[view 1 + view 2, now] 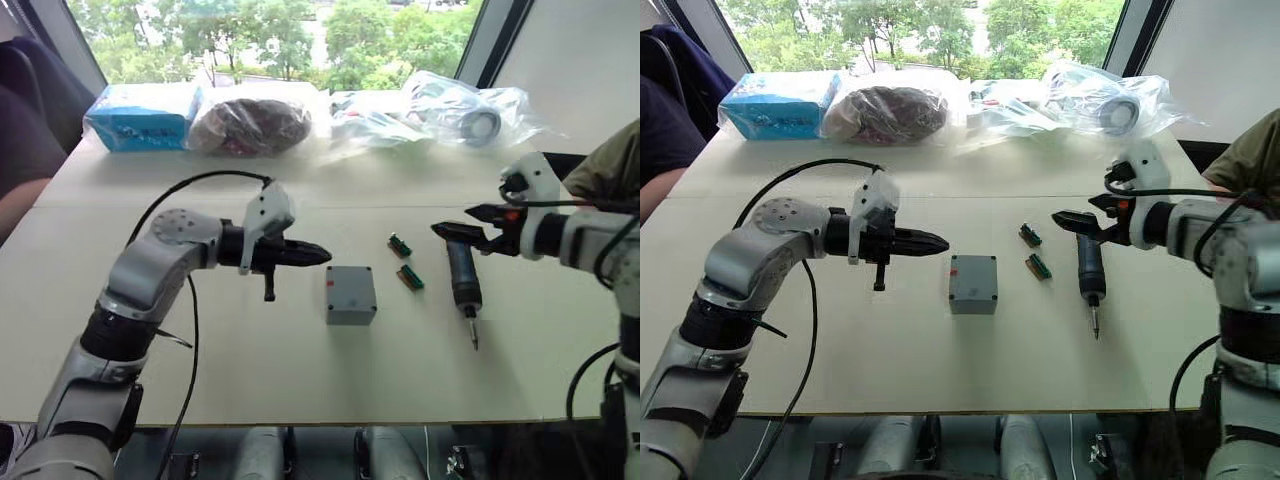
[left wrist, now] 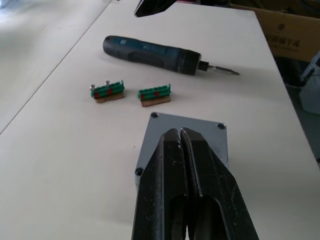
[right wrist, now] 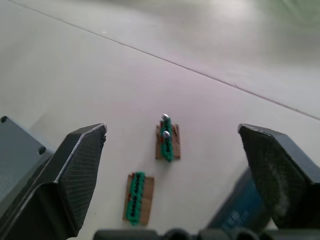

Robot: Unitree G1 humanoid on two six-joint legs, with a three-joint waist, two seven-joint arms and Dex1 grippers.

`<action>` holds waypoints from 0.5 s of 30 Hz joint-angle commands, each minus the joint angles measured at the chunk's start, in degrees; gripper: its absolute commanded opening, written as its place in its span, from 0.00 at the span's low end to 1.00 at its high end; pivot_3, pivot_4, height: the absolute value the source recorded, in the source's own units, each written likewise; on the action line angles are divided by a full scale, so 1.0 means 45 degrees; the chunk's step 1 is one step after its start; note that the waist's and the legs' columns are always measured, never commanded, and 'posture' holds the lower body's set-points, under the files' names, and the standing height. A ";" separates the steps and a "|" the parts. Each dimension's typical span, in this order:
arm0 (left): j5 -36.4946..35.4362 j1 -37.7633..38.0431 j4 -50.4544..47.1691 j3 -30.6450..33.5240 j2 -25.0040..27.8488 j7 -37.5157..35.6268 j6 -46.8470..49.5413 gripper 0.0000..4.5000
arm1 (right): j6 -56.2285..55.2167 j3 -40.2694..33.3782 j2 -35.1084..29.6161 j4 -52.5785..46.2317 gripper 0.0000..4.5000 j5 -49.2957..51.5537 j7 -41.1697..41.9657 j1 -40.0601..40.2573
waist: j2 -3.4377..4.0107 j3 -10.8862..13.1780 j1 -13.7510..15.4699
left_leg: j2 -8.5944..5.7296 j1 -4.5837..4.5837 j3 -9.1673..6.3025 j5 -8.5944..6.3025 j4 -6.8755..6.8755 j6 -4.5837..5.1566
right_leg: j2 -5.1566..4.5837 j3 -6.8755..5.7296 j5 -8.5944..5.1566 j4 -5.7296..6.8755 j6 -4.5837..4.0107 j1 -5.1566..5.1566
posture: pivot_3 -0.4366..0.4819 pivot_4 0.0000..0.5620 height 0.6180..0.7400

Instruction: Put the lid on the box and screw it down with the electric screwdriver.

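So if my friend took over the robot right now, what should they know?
Left gripper: shut, empty, hovering just left of the box.
Right gripper: open, empty, hovering above the back end of the electric screwdriver.
The box sits mid-table with the lid already on top; dark spots show at all four of its corners, but I can't tell if those are screws or how tight they are.
The screwdriver lies on the table right of the box, bit pointing toward the robot. Two small green blocks lie between them.
Left to do: pick up the screwdriver and screw the lid down.
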 commanded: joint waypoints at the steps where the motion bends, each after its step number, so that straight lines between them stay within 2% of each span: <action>1: 0.0177 -0.0223 -0.0864 -0.0760 0.0325 -0.0895 -0.0721 0.00 | 0.2270 0.0657 -0.1552 0.1249 0.99 0.0010 0.0222 -0.0976 | 0.0009 0.0003 -0.0012 | -0.0001 0.0000 0.0006 0.0000 -0.0007 0.0000 | -0.0001 0.0005 0.0000 0.0003 0.0000 -0.0006 | 0.48 0.27 1.00; 6: 0.0759 -0.0025 -0.1264 -0.1532 0.0410 -0.1096 -0.1297 0.00 | 0.3765 0.2925 -0.2322 0.2927 0.99 0.0364 0.1335 -0.1840 | 0.0015 0.0002 -0.0021 | -0.0004 -0.0002 0.0018 -0.0004 -0.0008 0.0008 | -0.0004 0.0020 -0.0001 -0.0001 -0.0002 -0.0014 | 0.48 0.27 1.00; 10: 0.0902 0.0341 -0.1511 -0.1684 0.0480 -0.0932 -0.1362 0.00 | 0.3477 0.4634 -0.2545 0.3590 0.99 0.0089 0.2067 -0.2258 | 0.0015 0.0002 -0.0016 | -0.0002 -0.0003 0.0015 -0.0005 -0.0009 0.0009 | -0.0001 0.0023 -0.0001 -0.0002 -0.0002 -0.0019 | 0.48 0.27 1.00; 15: 0.0849 0.0737 -0.1898 -0.1530 0.0497 -0.0583 -0.1158 0.00 | 0.2839 0.6470 -0.2071 0.5354 0.99 -0.0613 0.2793 -0.3375 | 0.0014 0.0003 0.0010 | -0.0007 -0.0009 0.0017 -0.0005 -0.0003 0.0010 | -0.0006 0.0022 -0.0001 -0.0002 -0.0002 -0.0019 | 0.48 0.27 1.00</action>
